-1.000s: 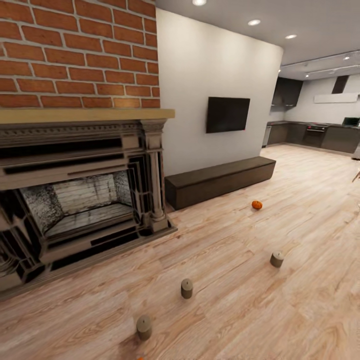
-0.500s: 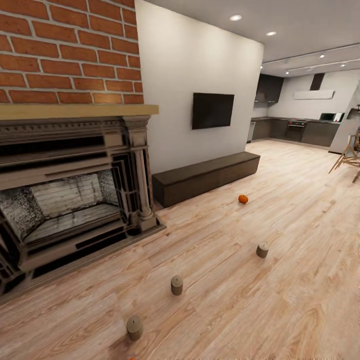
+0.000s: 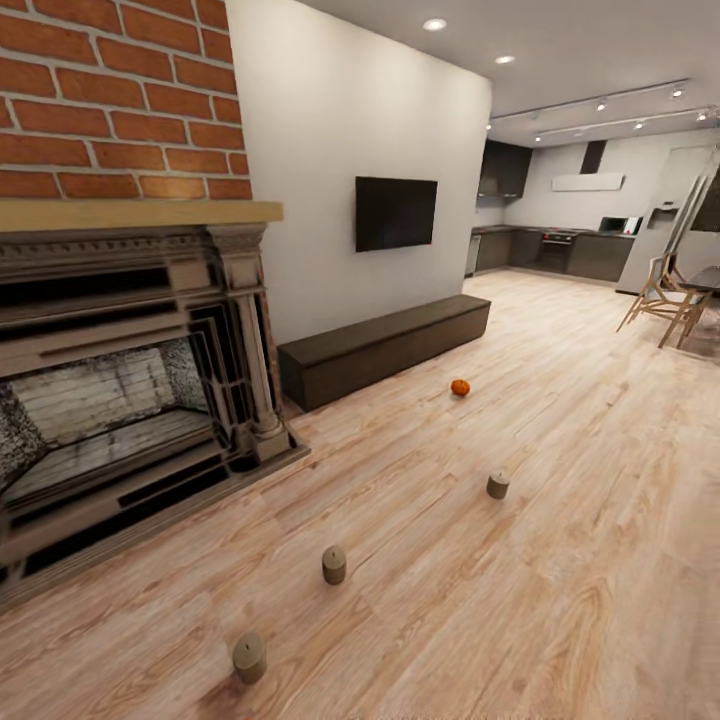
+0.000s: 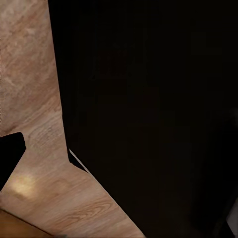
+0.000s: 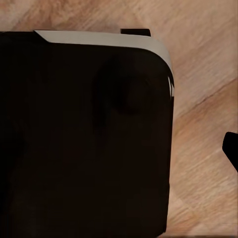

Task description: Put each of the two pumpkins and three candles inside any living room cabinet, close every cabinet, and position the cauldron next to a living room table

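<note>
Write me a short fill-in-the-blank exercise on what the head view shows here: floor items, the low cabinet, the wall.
1. The number of short grey-brown cylindrical candles standing on the light wood plank floor is ____.
2. The small round orange pumpkin lies on the floor in front of the long, low dark brown wood ____.
3. The black flat screen hangs on the pale wall above the ____.
4. Left of the cabinet stands an ornate dark ____.

Missing words: three; cabinet; cabinet; fireplace

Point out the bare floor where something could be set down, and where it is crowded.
Bare planks lie between the pumpkin and the chairs, and right of the farthest candle. The diagonal line of three candles, including the middle and nearest ones, takes up floor before the fireplace.
</note>
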Controlling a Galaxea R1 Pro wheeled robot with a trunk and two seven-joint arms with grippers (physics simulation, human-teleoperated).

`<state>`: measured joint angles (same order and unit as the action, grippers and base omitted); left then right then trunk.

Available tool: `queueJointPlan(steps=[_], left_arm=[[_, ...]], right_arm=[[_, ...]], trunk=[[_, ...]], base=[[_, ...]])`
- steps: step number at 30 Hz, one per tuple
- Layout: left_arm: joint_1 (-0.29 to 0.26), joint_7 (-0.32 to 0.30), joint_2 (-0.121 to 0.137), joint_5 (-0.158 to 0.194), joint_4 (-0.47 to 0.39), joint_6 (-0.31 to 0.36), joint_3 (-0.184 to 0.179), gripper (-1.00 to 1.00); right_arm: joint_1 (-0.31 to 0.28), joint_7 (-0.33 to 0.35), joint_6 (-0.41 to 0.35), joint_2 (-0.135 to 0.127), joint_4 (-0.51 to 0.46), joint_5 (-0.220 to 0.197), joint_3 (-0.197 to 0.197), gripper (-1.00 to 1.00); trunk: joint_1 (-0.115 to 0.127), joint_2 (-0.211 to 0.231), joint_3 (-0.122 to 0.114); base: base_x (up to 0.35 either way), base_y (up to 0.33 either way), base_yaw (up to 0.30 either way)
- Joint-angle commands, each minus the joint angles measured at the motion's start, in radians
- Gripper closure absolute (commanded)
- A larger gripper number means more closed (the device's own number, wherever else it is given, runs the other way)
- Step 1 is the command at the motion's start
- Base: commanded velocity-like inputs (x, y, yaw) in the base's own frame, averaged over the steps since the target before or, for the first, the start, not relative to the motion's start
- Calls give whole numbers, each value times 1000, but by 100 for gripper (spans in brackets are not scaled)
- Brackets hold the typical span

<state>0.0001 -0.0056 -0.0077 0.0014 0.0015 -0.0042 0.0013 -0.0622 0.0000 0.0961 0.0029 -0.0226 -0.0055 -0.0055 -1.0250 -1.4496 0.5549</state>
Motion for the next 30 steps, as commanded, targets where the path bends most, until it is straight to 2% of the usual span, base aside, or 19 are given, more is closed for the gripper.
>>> queueJointPlan(steps=[1,30], left_arm=[[0,-1,0,0,0,0,0,-100],[0,-1,0,0,0,0,0,-100]], right_arm=[[-1,0,4,0,1,-1,-1,-100],[-1,0,4,0,1,-1,-1,-100]], trunk=[[0,0,2],[0,0,41]], base=[[0,0,-187],[0,0,-187]])
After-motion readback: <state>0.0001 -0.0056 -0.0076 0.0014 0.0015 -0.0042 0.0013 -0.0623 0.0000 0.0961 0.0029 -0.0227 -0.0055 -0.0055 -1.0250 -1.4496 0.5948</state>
